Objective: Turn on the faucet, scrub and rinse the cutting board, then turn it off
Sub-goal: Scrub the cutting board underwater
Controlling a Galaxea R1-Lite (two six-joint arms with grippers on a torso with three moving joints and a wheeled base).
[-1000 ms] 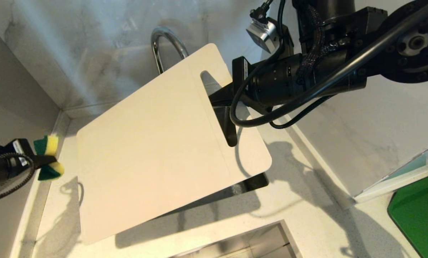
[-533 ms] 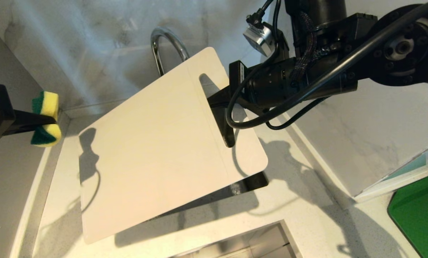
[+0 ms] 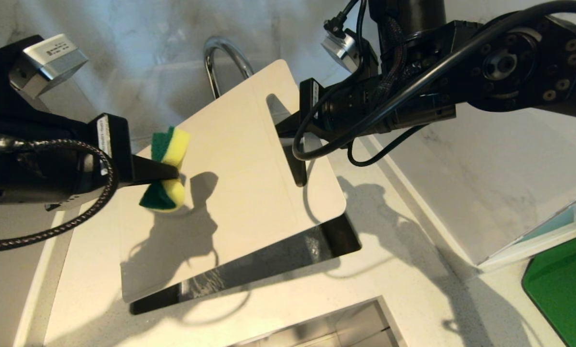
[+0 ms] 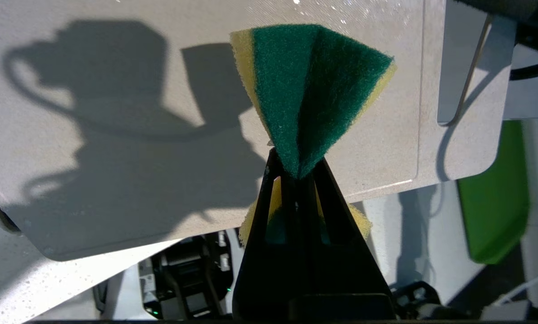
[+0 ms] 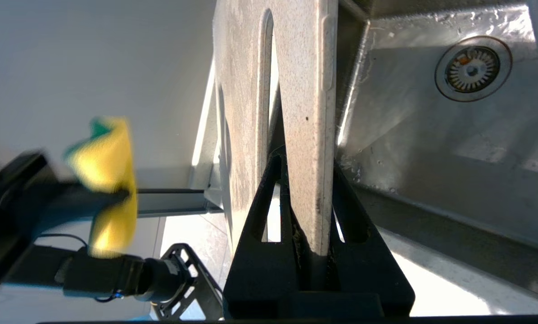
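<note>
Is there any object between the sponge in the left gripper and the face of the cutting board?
Nothing visible. The left gripper holds the sponge directly over the bare face of the cutting board, which the right gripper holds by its handle end above the sink. Whether they touch is unclear.

A pale speckled tabletop (image 3: pixel 403 284) runs along a marble-veined wall (image 3: pixel 124 72) that meets a plain grey side wall (image 3: pixel 8 144) in a corner. A steel sink (image 5: pixel 431 148) is set into the tabletop, its basin wet, with a round drain (image 5: pixel 472 68) in the floor of it. A dark green mat (image 3: pixel 565 284) lies at the right edge. Hard light throws sharp shadows across the tabletop.
</note>
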